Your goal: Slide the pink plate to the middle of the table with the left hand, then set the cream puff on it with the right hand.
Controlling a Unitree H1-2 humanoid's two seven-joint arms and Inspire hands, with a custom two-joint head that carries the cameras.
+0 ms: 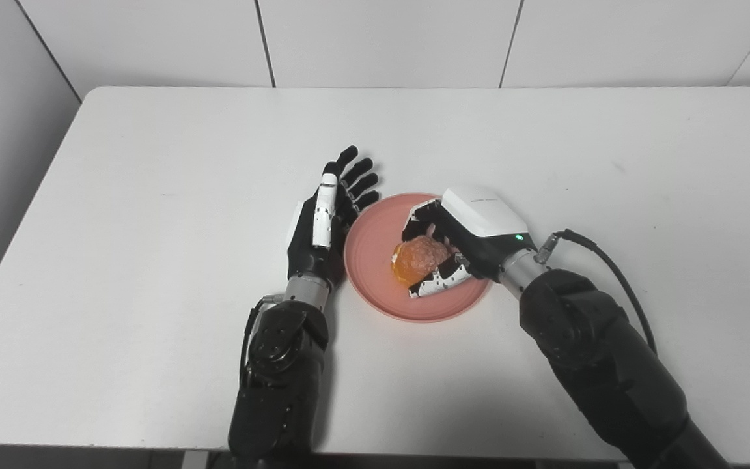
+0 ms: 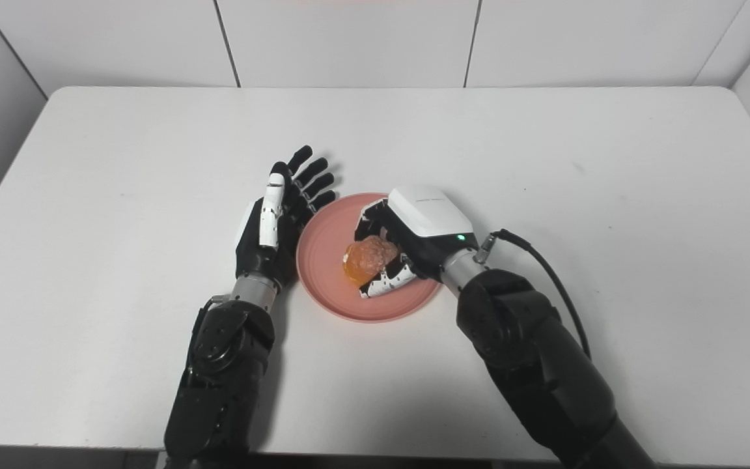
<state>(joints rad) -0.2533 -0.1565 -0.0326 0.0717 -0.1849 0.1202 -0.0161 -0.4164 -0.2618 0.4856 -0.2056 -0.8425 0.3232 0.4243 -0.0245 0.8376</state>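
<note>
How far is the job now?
Done: the plate lies near the table's middle, with the left hand open beside its rim. In hand: the right hand holds the puff over the plate. Left: release it and withdraw.

We log colours: plate (image 1: pixel 375 286) salmon pink, plain. Cream puff (image 1: pixel 417 258) brownish-pink top, glossy orange at its 8 o'clock side. Right hand (image 1: pixel 456 244) black w/ white back shell, white-speckled thumb, green LED. Left hand (image 1: pixel 324 218) black, white strip. Table (image 1: pixel 153 195) white, unpatterned.
</note>
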